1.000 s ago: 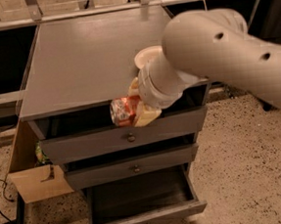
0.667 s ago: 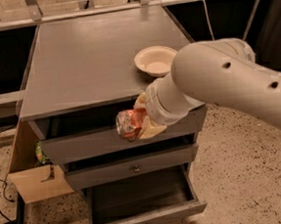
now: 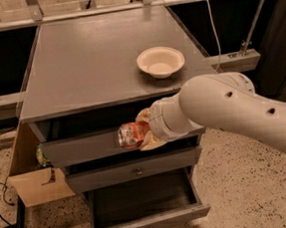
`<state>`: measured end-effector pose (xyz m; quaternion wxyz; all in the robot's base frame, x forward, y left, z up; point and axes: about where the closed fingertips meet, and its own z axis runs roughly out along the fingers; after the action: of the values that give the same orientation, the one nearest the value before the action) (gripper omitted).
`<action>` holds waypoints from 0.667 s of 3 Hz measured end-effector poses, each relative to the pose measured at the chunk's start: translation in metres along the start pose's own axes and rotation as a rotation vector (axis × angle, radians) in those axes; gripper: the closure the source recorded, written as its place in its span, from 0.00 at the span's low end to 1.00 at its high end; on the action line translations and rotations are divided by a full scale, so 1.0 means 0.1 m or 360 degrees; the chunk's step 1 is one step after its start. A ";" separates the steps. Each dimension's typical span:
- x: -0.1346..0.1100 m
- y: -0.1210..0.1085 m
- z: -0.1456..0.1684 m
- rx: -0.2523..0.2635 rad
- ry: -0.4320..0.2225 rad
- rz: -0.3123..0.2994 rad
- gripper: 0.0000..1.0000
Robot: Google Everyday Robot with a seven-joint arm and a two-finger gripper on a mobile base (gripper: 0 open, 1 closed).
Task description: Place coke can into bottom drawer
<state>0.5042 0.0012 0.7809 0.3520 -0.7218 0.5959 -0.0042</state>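
My gripper is shut on the coke can, a small red-orange can with a silver end facing left, held sideways. It hangs in front of the top drawer's grey front, above the pulled-out bottom drawer, whose dark interior lies open below. My white arm reaches in from the right and hides the drawers' right side.
A cream bowl sits on the grey cabinet top. The middle drawer is partly open, with a brass knob. A cardboard box stands left of the cabinet. Cables lie on the speckled floor at left.
The arm has lowered and pulled back to the right, uncovering the bowl. The can has moved down and slightly right in front of the top drawer, still held.
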 end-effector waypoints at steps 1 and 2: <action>0.12 0.10 0.16 -0.0030 0.0033 -0.0036 1.00; 0.31 0.23 0.38 -0.0052 0.0035 -0.0024 1.00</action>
<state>0.5093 -0.0071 0.7276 0.3335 -0.7319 0.5942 -0.0049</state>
